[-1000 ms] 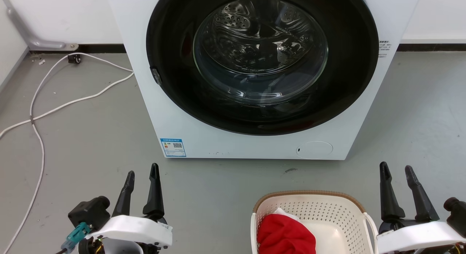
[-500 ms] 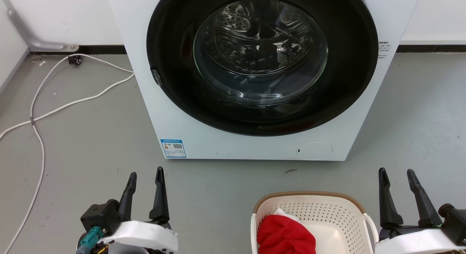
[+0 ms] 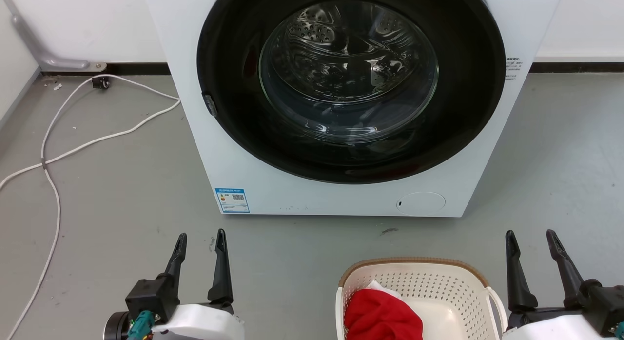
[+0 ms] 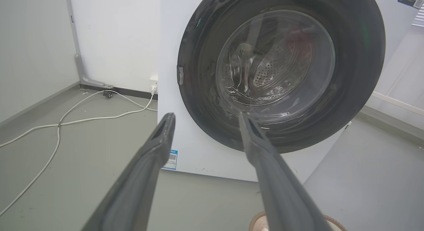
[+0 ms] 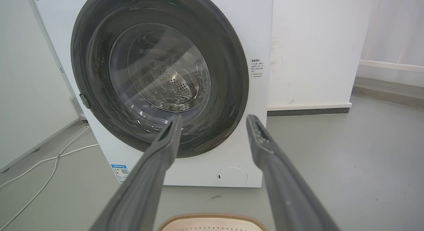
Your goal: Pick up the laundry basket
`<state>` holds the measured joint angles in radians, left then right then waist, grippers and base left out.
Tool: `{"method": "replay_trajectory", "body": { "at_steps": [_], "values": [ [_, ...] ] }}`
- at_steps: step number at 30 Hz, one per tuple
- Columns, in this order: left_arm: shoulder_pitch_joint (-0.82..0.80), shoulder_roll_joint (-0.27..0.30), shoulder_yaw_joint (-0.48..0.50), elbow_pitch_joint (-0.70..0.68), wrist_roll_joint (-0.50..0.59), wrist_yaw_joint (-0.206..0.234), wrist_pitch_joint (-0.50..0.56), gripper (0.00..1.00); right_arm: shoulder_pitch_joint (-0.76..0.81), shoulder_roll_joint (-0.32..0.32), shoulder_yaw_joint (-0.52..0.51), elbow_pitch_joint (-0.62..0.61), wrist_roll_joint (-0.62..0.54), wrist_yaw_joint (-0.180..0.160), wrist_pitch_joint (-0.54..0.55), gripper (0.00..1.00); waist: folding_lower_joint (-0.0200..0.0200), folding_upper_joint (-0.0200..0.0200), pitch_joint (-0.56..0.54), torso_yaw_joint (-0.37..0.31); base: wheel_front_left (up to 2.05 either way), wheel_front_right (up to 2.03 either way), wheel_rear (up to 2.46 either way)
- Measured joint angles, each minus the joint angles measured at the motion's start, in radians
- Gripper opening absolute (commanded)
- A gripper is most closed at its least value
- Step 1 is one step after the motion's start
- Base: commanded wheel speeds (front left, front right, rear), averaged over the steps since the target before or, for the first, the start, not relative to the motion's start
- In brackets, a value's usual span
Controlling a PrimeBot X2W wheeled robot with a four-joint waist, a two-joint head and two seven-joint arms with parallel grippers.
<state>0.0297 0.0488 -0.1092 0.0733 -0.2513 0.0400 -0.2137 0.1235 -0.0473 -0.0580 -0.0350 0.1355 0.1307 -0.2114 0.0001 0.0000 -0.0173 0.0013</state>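
Laundry basket (image 3: 414,260), holding a red cloth (image 3: 382,315), on the floor (image 3: 292,262) at near right before the washing machine (image 3: 243,174), not yet gripped; left tool (image 3: 201,234), spread and empty, lately edged right toward it; right tool (image 3: 530,232), likewise spread, just beside its right side.

cream laundry basket (image 3: 441,286), upright, on floor
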Motion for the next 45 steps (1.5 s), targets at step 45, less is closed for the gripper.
{"method": "replay_trajectory", "body": {
  "at_steps": [45],
  "values": [
    [0.023, 0.001, -0.027, 0.015, 0.207, 0.04, -0.049, 1.0, 0.03, -0.001, 0.006, 0.016, -0.144, 0.0, -0.052, 1.0, -0.0001, 0.0, -0.006, 0.002, 0.0, 0.0, 0.0]
  ]
}}
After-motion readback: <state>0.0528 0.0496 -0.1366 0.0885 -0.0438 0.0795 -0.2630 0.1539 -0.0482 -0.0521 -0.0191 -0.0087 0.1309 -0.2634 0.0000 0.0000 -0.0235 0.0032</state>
